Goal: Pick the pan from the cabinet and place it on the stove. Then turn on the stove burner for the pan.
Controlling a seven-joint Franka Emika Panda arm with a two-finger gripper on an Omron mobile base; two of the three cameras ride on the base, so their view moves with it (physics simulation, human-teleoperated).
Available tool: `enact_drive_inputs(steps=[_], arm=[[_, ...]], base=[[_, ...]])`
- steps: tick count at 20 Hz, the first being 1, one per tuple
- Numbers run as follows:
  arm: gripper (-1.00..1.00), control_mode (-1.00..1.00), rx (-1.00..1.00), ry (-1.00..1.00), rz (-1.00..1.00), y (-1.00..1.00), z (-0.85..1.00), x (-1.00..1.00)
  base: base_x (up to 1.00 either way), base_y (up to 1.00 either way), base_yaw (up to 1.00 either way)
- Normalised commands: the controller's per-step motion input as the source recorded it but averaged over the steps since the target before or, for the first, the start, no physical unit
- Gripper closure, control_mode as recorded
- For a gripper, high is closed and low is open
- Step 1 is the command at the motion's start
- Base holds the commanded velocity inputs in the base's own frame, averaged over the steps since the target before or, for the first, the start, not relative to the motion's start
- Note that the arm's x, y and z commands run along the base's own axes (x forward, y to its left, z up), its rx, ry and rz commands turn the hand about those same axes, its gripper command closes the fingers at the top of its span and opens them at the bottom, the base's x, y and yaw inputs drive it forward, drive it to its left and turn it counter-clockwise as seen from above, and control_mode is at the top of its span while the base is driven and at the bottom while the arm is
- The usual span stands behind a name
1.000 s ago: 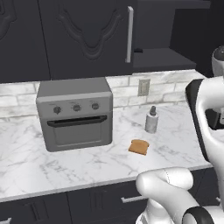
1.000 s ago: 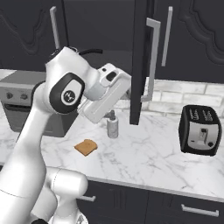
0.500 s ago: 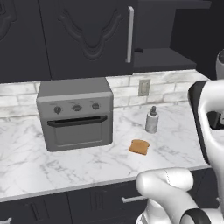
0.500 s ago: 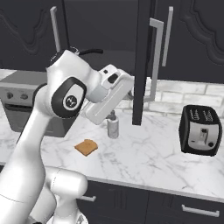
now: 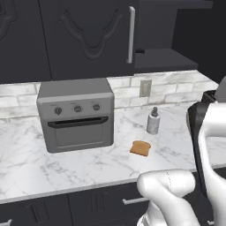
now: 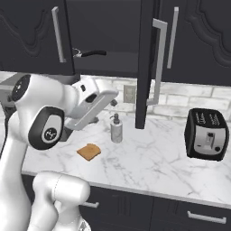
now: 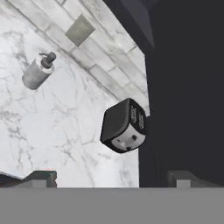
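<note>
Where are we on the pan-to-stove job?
Done: one door of the near-black carved wall cabinet stands open. In hand: nothing; the open two-finger gripper hangs above the marble counter, and the black frying pan sits on the cabinet shelf, its slim handle poking out. Left: grasp the pan, carry it to the stove, switch on its burner.

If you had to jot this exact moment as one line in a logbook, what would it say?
cabinet: door open | pan: on shelf inside, untouched | gripper: open, empty, near door | counter: toaster, soap bottle, toast
</note>
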Motion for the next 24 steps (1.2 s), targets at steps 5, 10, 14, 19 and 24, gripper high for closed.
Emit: enact_drive_inputs(steps=[5,10,14,19,24], arm=[[-1.00,-1.00,0.16,-0.40,0.00,0.89,0.00,0.01],[-1.00,-1.00,0.18,-0.33,0.00,0.85,0.07,0.08],[-1.00,-1.00,0.21,-0.28,0.00,0.70,0.12,0.12],[-1.00,-1.00,0.22,-0.27,0.00,0.57,0.16,0.13],[-1.00,-1.00,0.21,-0.23,0.05,0.35,0.24,0.14]], base=[[0.00,0.00,0.00],[0.00,0.00,0.00],[0.00,0.00,0.00],[0.00,0.00,0.00],[0.00,0.00,0.00]])
